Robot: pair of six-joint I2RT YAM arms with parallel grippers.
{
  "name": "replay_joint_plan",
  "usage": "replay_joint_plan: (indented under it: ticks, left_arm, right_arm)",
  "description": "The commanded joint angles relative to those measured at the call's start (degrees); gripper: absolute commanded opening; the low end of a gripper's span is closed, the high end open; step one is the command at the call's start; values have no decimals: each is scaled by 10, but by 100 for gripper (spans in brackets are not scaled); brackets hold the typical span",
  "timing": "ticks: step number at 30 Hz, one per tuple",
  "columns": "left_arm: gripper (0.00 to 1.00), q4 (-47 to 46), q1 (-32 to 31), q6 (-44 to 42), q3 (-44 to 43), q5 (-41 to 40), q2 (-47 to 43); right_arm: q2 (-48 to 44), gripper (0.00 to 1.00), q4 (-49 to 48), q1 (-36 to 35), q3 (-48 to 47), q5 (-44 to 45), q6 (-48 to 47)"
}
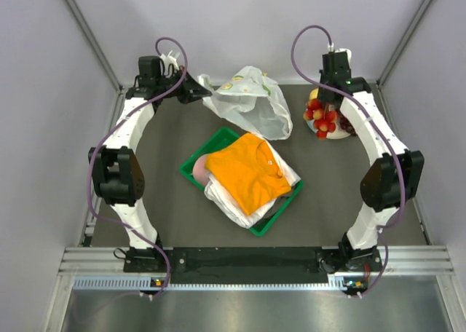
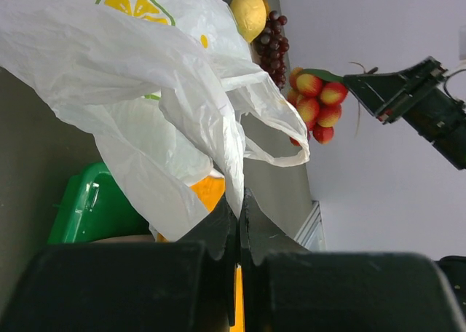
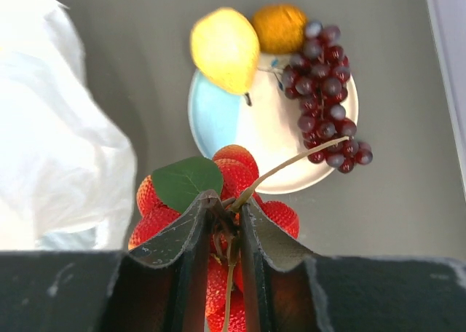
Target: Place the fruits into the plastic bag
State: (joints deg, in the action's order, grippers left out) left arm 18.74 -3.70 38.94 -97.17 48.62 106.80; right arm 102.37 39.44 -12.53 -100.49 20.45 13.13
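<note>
From above, the plastic bag point(image 1: 251, 103) lies far-centre on the table point(image 1: 164, 150), with the fruits point(image 1: 322, 121) just right of it.

Left wrist: the left jaws are pressed together, pinching the bag's film.

Right wrist: the right jaws pinch the strawberry cluster point(image 3: 233, 172) by its stem. The pear point(image 3: 224, 49), orange point(image 3: 279, 28) and grapes point(image 3: 324, 92) rest at the plate point(image 3: 218, 121).

green tray point(image 1: 280, 214): centre | orange shirt point(image 1: 244, 173) over white clothes point(image 1: 229, 201) (pink item point(image 1: 199, 170) beside); pale plate point(image 3: 269, 139): far right

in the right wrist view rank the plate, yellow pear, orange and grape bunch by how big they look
1. plate
2. grape bunch
3. yellow pear
4. orange
All sit together at a similar distance from the camera, so nearness hardly skews this.
</note>
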Motion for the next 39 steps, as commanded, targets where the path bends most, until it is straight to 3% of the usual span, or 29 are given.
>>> replay_joint_plan:
  ticks: [1, 10, 18, 24, 35, 39]
  left_arm:
    - [0, -37, -5, 11, 0, 5, -8]
    - [0, -41, -8, 14, 8, 5, -17]
    - [0, -70, -9, 39, 12, 6, -24]
    - [0, -81, -10, 50, 16, 6, -26]
    - [0, -93, -10, 53, 23, 10, -37]
    - [0, -93, -10, 54, 25, 16, -39]
  right_arm:
    - [-85, 0, -28, -12, -14, -44, -9]
    - [-118, 0, -44, -39, -88, -125, -29]
    - [-63, 0, -52, -120, -174, -221, -37]
    - [-18, 0, -65, -173, -172, -291, -47]
    - [58, 0, -9, -178, -179, -230, -78]
    - [73, 0, 16, -178, -169, -104, -57]
